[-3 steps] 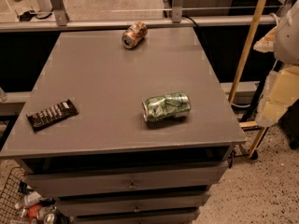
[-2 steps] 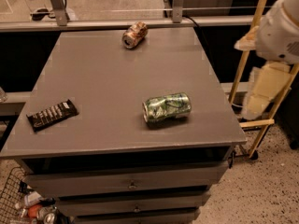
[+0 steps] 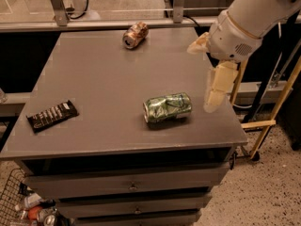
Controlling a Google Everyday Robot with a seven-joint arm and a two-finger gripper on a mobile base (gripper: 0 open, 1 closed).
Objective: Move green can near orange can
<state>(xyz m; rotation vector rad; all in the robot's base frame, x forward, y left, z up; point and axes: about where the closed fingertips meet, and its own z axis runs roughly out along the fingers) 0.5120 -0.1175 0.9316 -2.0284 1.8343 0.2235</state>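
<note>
The green can (image 3: 167,107) lies on its side, dented, on the front right part of the grey table (image 3: 103,79). The orange can (image 3: 135,34) lies on its side near the table's far edge, well apart from the green can. My gripper (image 3: 201,78) hangs over the table's right edge, just right of the green can and a little above it, without touching it. Its cream fingers (image 3: 217,84) are spread apart and hold nothing.
A dark chocolate bar (image 3: 52,115) lies at the table's front left. Drawers (image 3: 131,186) sit under the tabletop. A wooden frame (image 3: 263,121) stands to the right of the table. A wire basket with bottles (image 3: 28,208) sits on the floor at the lower left.
My arm has swung in from the right edge of the view toward the table. The gripper is now beside the green can. The cans and the bar have not moved.
</note>
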